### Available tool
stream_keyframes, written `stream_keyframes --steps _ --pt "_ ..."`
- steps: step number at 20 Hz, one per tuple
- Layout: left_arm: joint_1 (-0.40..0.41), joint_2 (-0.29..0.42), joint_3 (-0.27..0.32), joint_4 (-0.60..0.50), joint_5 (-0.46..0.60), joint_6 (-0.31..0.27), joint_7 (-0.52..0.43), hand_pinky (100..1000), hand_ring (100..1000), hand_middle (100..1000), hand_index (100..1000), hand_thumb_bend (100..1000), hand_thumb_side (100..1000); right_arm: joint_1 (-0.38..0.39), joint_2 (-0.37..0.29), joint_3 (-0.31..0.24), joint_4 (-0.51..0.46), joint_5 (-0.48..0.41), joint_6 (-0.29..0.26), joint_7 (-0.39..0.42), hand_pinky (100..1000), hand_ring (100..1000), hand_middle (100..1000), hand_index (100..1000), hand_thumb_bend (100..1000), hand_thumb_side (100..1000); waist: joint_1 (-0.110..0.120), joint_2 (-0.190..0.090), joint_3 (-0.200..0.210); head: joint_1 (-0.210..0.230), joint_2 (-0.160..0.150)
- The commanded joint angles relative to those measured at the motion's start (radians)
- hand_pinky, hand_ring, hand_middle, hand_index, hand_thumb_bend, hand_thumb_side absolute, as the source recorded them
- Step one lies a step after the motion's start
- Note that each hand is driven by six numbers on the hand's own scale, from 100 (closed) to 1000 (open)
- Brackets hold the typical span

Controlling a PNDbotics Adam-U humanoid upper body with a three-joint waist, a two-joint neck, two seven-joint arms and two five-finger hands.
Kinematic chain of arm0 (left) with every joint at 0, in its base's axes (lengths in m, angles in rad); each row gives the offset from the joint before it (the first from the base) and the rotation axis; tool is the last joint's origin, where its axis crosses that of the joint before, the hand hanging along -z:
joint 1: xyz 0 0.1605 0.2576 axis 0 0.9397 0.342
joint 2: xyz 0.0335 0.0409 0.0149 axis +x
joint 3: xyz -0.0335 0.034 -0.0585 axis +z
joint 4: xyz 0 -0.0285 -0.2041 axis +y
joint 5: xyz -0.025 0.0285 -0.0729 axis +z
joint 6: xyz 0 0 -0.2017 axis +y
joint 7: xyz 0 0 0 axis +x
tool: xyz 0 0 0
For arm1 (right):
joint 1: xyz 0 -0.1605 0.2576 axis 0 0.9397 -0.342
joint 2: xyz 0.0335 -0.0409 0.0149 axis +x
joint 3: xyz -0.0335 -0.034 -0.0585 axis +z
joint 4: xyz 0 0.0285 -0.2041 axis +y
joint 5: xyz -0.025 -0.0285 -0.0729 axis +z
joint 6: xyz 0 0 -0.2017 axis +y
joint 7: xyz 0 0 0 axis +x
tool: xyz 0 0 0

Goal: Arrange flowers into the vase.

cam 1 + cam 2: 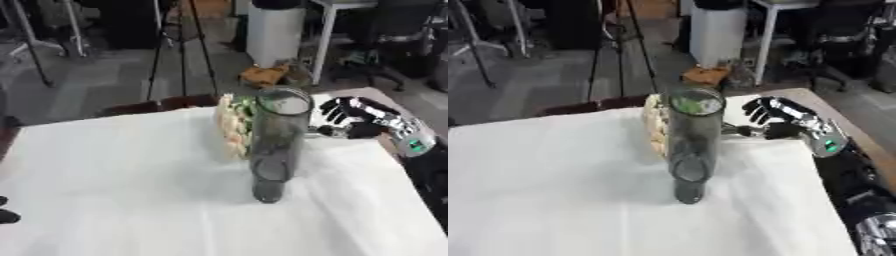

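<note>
A tall glass vase [278,145] stands near the middle of the white surface [114,190] with no stems in it — the flowers [234,125] lie just behind it — while the robot's right hand [354,119] reaches toward them, any contact hidden.

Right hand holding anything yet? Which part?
Cannot tell. The right hand reaches behind the vase toward the flowers; any contact is hidden.
</note>
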State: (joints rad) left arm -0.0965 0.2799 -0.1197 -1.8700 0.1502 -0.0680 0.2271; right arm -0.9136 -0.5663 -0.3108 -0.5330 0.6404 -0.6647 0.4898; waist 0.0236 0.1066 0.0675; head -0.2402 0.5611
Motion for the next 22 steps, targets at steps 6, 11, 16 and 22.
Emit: stream_keyframes --steps 6,11,16,22 --pt "-0.021 0.007 -0.001 -0.025 0.007 0.001 -0.006 561 477 533 926 707 799 -0.032 -0.006 -0.026 -0.040 0.149 -0.116 0.031 854 858 804 837 578 561 0.012 0.006 0.012 -0.019 -0.016" --pt "-0.026 0.007 -0.001 -0.027 0.007 0.002 -0.006 561 477 533 927 706 799 -0.031 -0.014 -0.031 -0.008 0.239 -0.089 -0.059 871 873 813 837 577 562 0.016 0.014 0.017 -0.030 -0.021" --pt "-0.031 0.007 -0.004 -0.030 0.008 0.003 -0.010 561 477 533 926 707 799 -0.035 -0.023 -0.033 0.031 0.330 -0.069 -0.150 876 877 814 838 575 562 0.019 0.020 0.028 -0.041 -0.026" --pt "-0.031 0.008 -0.003 -0.033 0.009 0.006 -0.010 561 477 533 926 706 799 -0.034 -0.046 -0.053 0.071 0.438 -0.047 -0.259 874 875 810 837 575 561 0.022 0.021 0.044 -0.055 -0.036"
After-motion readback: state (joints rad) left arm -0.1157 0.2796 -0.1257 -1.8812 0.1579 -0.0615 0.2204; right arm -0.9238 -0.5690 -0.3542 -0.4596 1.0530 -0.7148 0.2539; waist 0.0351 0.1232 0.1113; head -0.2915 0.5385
